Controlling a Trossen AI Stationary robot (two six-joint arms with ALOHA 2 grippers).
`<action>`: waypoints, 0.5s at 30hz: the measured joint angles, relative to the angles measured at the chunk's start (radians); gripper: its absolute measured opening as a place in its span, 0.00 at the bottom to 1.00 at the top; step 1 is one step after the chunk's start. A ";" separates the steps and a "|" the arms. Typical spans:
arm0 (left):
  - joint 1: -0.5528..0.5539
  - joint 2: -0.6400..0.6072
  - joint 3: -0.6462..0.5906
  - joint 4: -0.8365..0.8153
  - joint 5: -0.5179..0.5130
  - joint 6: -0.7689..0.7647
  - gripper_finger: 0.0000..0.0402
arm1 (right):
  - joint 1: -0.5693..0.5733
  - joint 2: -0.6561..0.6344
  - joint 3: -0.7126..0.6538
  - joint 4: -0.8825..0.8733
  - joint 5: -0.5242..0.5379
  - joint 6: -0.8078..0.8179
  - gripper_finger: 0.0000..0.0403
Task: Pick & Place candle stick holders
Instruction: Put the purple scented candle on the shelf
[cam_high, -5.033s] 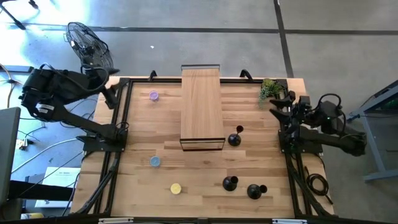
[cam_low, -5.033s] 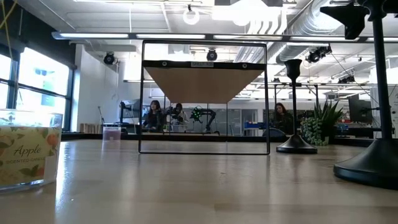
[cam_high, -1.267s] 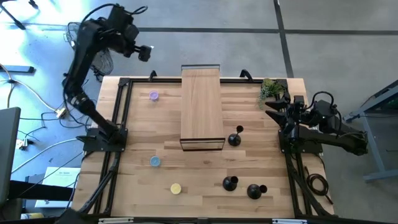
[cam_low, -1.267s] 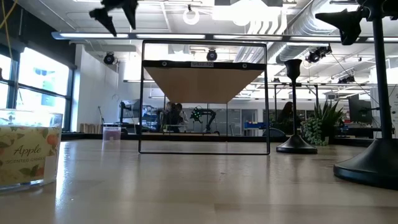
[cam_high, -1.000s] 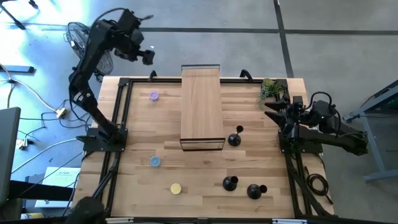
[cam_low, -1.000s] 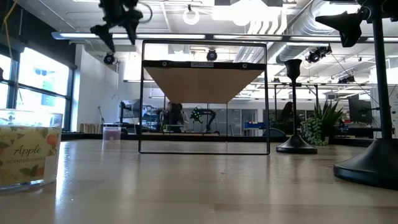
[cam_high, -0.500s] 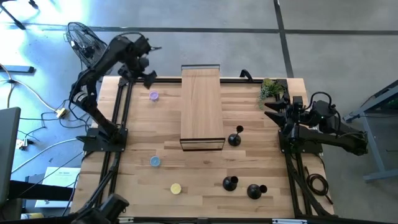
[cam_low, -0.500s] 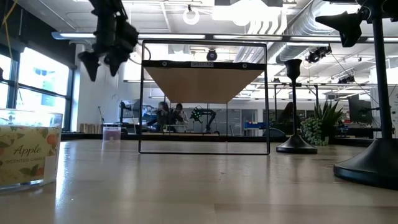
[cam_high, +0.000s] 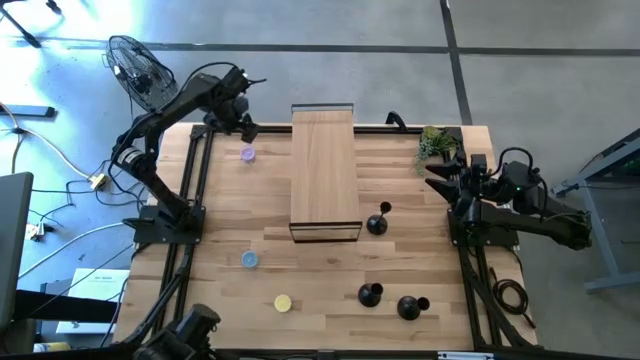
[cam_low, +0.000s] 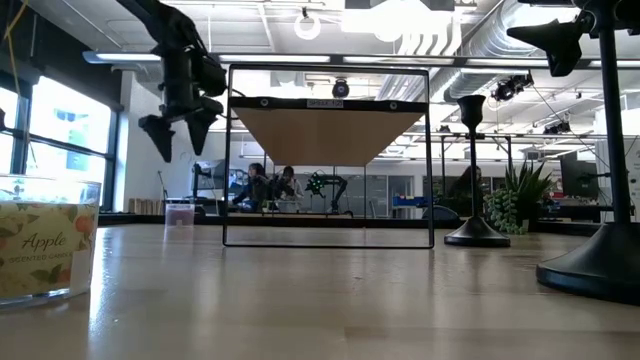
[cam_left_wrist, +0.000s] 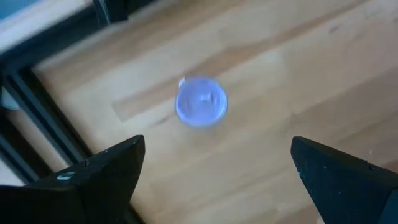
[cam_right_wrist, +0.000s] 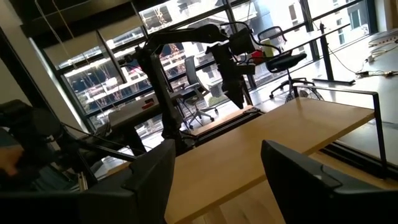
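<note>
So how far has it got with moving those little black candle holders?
Nothing looks moved yet. All three candle stick holders stand untouched on the table. Right now the left gripper, open and empty, hangs above a purple candle in the far corner. The right gripper waits at its own edge. All picking remains.

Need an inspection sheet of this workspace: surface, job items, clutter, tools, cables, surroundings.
Surface: wooden table, black frame rails along both sides.
Job's things: three black holders on the right half, none held.
Clutter: wooden shelf mid-table; purple candle, blue candle, yellow candle; plant at the far right corner.
Tools: left tool open, above the purple candle; right tool at the right edge, open, empty.
Cables: on the floor left of the table.
Surroundings: fan; people seated in the background.
</note>
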 joint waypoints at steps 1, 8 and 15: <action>0.000 0.000 -0.006 0.012 -0.004 0.000 0.99 | 0.000 0.000 0.000 0.000 0.000 0.000 0.58; 0.000 0.000 -0.070 0.068 -0.006 0.000 0.99 | 0.000 0.000 0.000 -0.002 0.000 0.000 0.58; 0.000 0.000 -0.139 0.105 -0.006 0.000 0.99 | 0.000 0.000 0.000 -0.005 0.000 -0.017 0.58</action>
